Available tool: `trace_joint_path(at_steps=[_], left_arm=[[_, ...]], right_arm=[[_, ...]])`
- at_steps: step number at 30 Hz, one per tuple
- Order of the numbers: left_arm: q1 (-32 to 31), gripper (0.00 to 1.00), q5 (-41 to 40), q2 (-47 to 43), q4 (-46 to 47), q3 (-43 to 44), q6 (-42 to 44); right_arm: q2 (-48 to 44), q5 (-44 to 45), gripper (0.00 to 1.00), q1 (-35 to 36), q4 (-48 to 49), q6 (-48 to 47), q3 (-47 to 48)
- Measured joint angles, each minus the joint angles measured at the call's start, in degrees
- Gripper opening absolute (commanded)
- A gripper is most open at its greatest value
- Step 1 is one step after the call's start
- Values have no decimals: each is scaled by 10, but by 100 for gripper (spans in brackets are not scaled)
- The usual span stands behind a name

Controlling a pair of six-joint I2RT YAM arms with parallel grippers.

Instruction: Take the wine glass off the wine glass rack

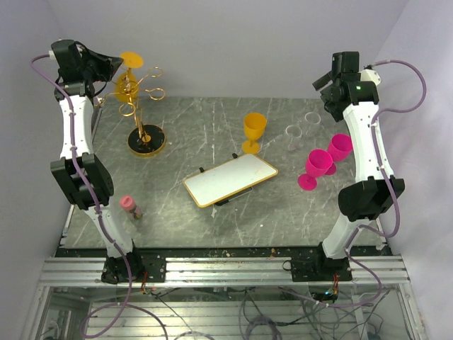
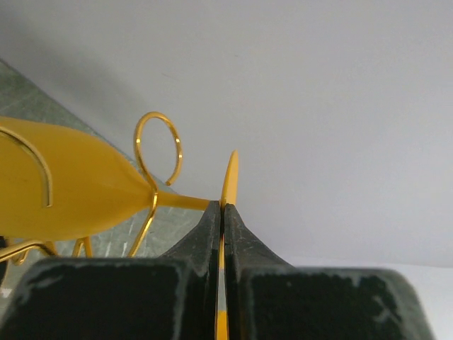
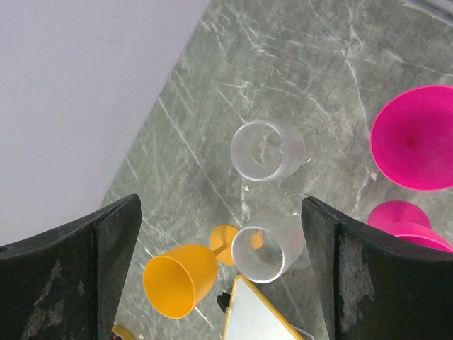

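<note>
Item: wine glass (image 2: 64, 188), yellow, on rack (image 2: 159, 142) at table's (image 1: 212, 127) ten o'clock. I judge it light, stiff, slick. My left gripper (image 2: 221, 207) clamps its foot edge; right gripper (image 3: 221, 234) spread wide.

The left arm (image 1: 73, 134) stands tall on its side, wrist turned roughly level, and its gripper (image 2: 222, 207) is pinched tight on the thin foot of the wine glass (image 2: 71, 188). The right arm (image 1: 369, 145) is raised high too, its gripper (image 3: 221, 212) spread wide and pointing down.
</note>
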Motion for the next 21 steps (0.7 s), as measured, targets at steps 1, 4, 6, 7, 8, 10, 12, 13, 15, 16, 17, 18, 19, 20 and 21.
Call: trace_joint_path(at_steps=[1, 4, 6, 7, 8, 10, 12, 13, 15, 16, 17, 18, 19, 20, 21], left_arm=[[1, 7, 8, 0, 10, -3, -5], [2, 7, 33, 0, 44, -16, -19], [2, 7, 47, -3, 68, -30, -28], [2, 7, 51, -5, 74, -35, -31], [2, 7, 57, -7, 85, -44, -35], [2, 7, 71, -7, 106, -54, -44], [2, 7, 84, -7, 125, -63, -53], [2, 7, 93, -7, 139, -69, -59], [3, 7, 109, -7, 159, -76, -71], [3, 7, 118, -7, 178, -80, -83], [3, 7, 125, -7, 191, -83, -94], [2, 7, 132, -7, 208, -88, -102], [3, 7, 139, -7, 226, -91, -113], [3, 7, 144, -7, 240, -95, -122], [3, 7, 148, -7, 252, -98, -130]], right_arm=[[-1, 0, 95, 0, 1, 0, 0], [-3, -2, 95, 0, 4, 0, -5], [-3, -3, 95, 0, 6, 0, -7], [-3, -4, 95, 0, 7, 0, -9], [-3, -4, 95, 0, 8, 0, -9], [-3, -6, 95, 0, 9, 0, -9], [-3, -8, 95, 0, 11, 0, -10], [-3, -8, 95, 0, 13, 0, -11], [-5, -10, 95, 0, 16, -1, -16], [-7, -11, 95, 0, 18, -2, -20], [-9, -11, 95, 0, 21, -2, -25], [-12, -13, 95, 0, 24, -4, -31], [-15, -14, 94, 0, 27, -6, -37], [-18, -17, 94, 0, 31, -9, -43], [-21, -19, 94, 0, 37, -12, -48]])
